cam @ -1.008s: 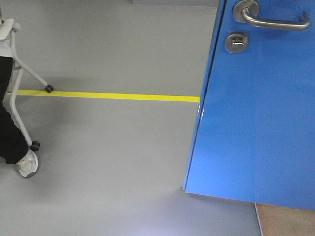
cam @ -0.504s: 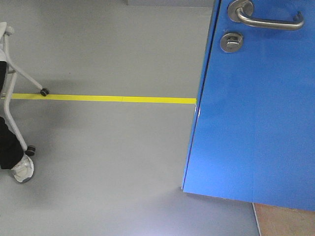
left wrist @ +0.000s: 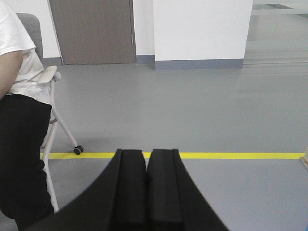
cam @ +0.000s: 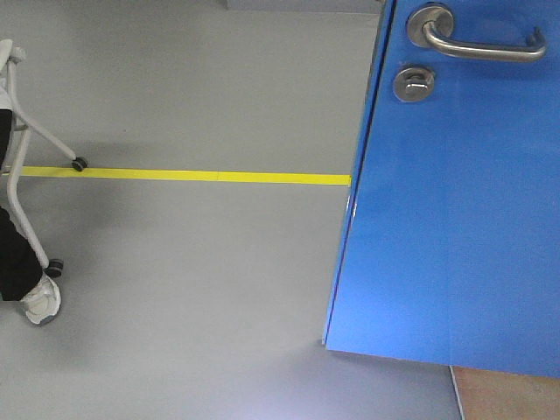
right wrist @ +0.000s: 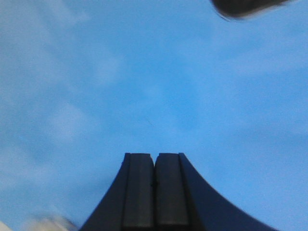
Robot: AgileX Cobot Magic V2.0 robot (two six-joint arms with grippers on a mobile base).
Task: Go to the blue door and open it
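Front view: the door [cam: 455, 201] stands ajar beside the yellow tape [cam: 192, 176]. Both grippers' jaws are clenched, empty. The right gripper [right wrist: 154, 168] seems close to the blurred blue panel.

L gripper [left wrist: 146, 166] seen from its wrist cam: two black padded fingers [left wrist: 132, 187] pressed together w/ only a thin seam between, nothing held; fingers run straight fwd from the bottom edge of the view, roughly level, aimed out across the floor; outer black shells flare wide toward the cam. R gripper [right wrist: 154, 163] seen from its wrist cam: same pose, dark pads [right wrist: 171, 187] side by side, seam barely visible, nothing between them; tips point straight fwd, close up to a blue surface that fills the view; view is blurred. Neither arm nor gripper shows in the front cam; wrist and arm links can't be seen in any view.
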